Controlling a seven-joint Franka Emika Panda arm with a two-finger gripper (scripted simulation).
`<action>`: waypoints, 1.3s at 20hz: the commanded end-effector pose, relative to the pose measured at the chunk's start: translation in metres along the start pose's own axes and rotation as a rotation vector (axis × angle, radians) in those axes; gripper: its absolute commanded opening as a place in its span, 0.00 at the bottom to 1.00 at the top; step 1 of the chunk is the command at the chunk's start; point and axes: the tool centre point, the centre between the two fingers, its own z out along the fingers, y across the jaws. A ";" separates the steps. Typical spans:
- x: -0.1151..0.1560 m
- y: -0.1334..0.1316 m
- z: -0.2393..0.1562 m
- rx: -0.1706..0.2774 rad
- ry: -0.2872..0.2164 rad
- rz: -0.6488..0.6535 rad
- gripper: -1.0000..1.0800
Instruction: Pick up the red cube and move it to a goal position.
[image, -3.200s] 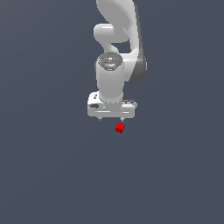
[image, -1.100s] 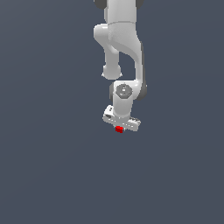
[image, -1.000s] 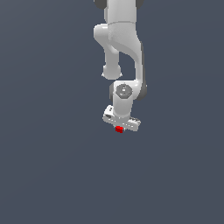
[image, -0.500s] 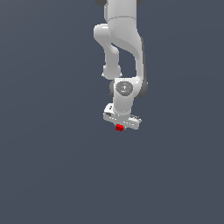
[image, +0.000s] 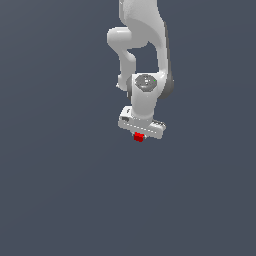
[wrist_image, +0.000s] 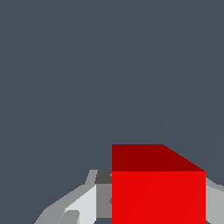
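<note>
The red cube (image: 138, 137) shows just under the white hand of the arm in the exterior view, much narrower than the hand. My gripper (image: 139, 136) is shut on it. In the wrist view the red cube (wrist_image: 158, 188) fills much of the frame close to the camera, with a grey-white finger (wrist_image: 85, 204) against one side and a sliver of the other finger at the opposite side. The cube's lower part is cut off by that frame's edge.
A plain dark grey-blue surface (image: 60, 190) fills the rest of both views. The white arm (image: 145, 45) rises to the top edge of the exterior view. No other objects show.
The arm came down over the cube, which stood apart below the hand earlier. Over the last second the hand and cube have crept slightly upward together in the exterior view.
</note>
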 end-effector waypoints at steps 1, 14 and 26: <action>-0.004 -0.001 -0.024 0.001 0.001 0.000 0.00; -0.029 -0.008 -0.169 0.000 0.001 0.001 0.00; -0.042 -0.014 -0.263 0.000 0.001 0.001 0.00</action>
